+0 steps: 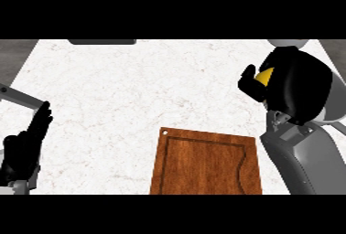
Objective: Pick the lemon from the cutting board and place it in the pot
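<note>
Raised close to the camera, the right hand [290, 87] curls around the lemon [263, 77], leaving only a yellow sliver visible, up beyond the cutting board [206, 162]. Resting at the left edge, the left hand [27, 141] keeps its fingers straight.

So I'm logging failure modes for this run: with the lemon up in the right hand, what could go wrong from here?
Only a small patch of the lemon shows between the curled fingers of the right hand, so it might slip out over the counter.

Only part of the pot shows in this view, so the hand would have to carry the lemon to a target partly out of sight and may miss it.

The left hand rests open at the left edge, too far to help.
</note>
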You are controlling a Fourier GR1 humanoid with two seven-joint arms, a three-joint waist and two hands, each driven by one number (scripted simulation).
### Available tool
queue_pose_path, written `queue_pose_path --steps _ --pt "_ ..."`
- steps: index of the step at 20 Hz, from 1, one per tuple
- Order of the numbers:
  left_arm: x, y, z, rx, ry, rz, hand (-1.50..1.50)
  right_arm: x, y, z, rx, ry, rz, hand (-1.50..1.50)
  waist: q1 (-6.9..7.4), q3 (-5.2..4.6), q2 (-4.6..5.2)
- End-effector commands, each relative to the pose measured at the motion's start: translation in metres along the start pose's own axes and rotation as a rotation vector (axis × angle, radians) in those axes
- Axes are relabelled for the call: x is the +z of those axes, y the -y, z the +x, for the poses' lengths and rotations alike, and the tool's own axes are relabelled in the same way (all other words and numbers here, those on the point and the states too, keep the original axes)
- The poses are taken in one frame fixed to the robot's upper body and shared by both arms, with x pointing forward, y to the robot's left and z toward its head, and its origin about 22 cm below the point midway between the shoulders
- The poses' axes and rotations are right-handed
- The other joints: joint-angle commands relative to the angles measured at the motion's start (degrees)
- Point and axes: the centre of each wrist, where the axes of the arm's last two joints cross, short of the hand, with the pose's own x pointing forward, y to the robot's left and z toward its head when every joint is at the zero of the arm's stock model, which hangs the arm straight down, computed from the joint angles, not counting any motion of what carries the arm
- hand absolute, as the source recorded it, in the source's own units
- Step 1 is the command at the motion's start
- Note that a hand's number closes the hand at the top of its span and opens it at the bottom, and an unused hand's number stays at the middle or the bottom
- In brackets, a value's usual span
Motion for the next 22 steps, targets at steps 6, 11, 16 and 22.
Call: queue_pose_path --steps 6,11,16,22 --pt "-0.009 -0.008 -0.007 0.001 0.000 -0.009 0.00 -0.054 0.027 -0.041 -0.092 -0.112 -0.109 1.50 0.42 0.00 0.27" --pt "-0.013 -0.007 0.003 -0.002 0.011 -0.011 0.00 -0.089 0.022 -0.084 -0.092 -0.129 -0.100 1.50 0.48 0.02 0.29" --pt "-0.020 -0.013 0.006 0.002 -0.007 -0.018 0.00 -0.138 0.025 -0.112 -0.098 -0.118 -0.087 1.50 0.73 0.02 0.40" --pt "-0.010 -0.009 0.003 -0.005 0.025 -0.020 0.00 -0.173 -0.013 -0.151 -0.039 -0.133 -0.040 1.50 1.22 0.03 0.48"
